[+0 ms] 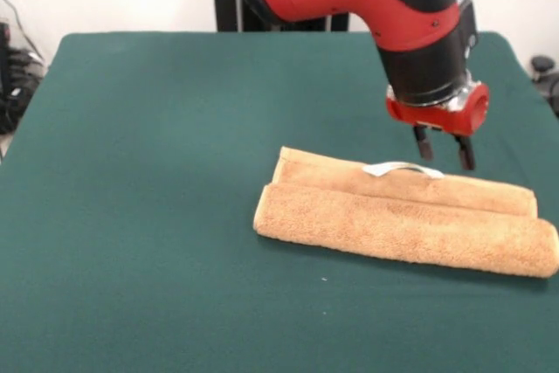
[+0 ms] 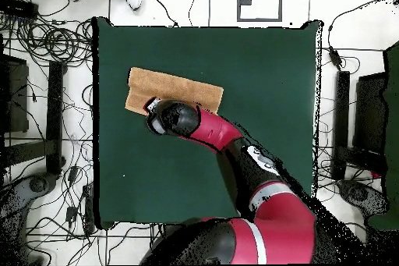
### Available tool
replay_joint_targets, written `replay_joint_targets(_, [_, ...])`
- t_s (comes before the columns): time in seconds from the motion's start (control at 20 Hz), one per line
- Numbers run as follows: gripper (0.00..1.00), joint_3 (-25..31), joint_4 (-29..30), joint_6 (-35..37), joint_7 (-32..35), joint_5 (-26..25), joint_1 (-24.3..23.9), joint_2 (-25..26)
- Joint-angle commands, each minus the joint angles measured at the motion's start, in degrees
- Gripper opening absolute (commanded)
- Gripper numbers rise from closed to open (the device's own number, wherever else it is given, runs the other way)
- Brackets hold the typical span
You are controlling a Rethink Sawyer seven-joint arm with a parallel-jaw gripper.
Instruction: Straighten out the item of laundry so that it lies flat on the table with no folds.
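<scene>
Two end effector (image 1: 444, 149) fingers spread, empty, above folded towel (image 1: 402, 220), white tag (image 1: 402, 169) below

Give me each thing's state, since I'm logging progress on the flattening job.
towel: folded into a long narrow bundle, not flat.
white tag: showing on top, at the towel's far edge.
gripper: open, empty, hovering by the tag, above the towel's far edge.
table: bears the towel.

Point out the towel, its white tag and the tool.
towel (image 1: 410, 231), front view, on its front roll.
white tag (image 1: 397, 168), front view, on its middle.
tool (image 1: 445, 148), front view, between its fingertips.
</scene>
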Motion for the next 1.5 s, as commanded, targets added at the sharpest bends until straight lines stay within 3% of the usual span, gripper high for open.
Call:
replay_joint_targets(0.05, [1.00,2.07,4.42,-4.76,4.44,-2.40,0.20,3.63])
replay_joint_targets(0.45, [1.00,2.36,1.53,-9.36,3.63,-5.04,-0.73,6.97])
replay_joint_targets(0.95, [1.00,3.38,1.58,-19.01,7.12,-7.41,-1.18,9.46])
replay_joint_targets(1.5, [1.00,3.97,1.71,-19.34,8.06,-6.96,-1.37,9.90])
